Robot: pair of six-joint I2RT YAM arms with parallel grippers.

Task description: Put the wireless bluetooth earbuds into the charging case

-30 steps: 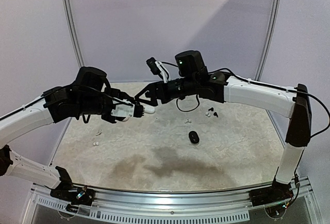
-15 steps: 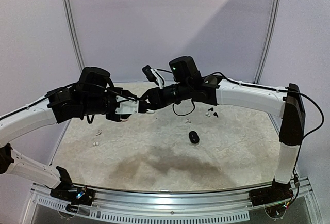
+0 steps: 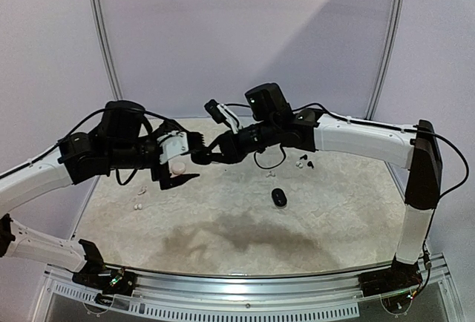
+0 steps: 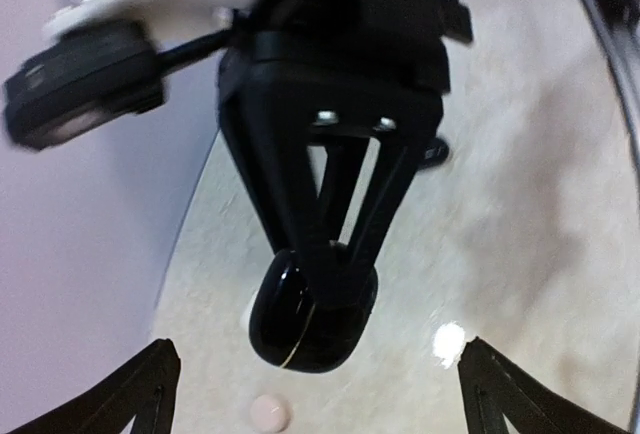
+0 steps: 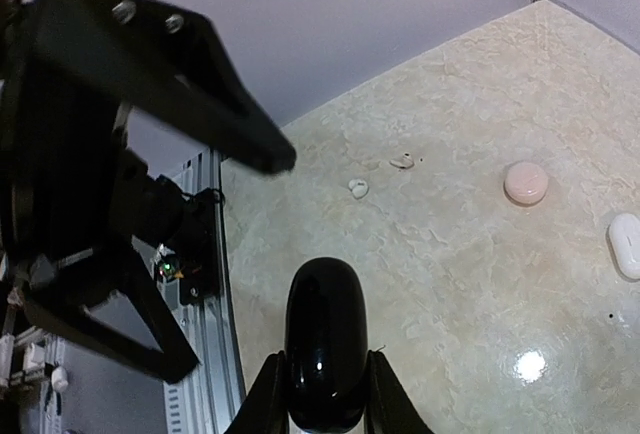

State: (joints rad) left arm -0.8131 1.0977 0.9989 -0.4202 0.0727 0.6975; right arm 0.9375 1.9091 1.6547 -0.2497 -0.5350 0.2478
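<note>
1: left fingers, half open earlier, now spread wide.
2: right fingers, we note, now pinch black charging case between them.

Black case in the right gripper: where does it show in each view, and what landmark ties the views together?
Top external: black case, left of centre, mid-height.
Left wrist: lower centre.
Right wrist: bottom centre.
Shared landmark: the pink disc, seen in all three.
</note>
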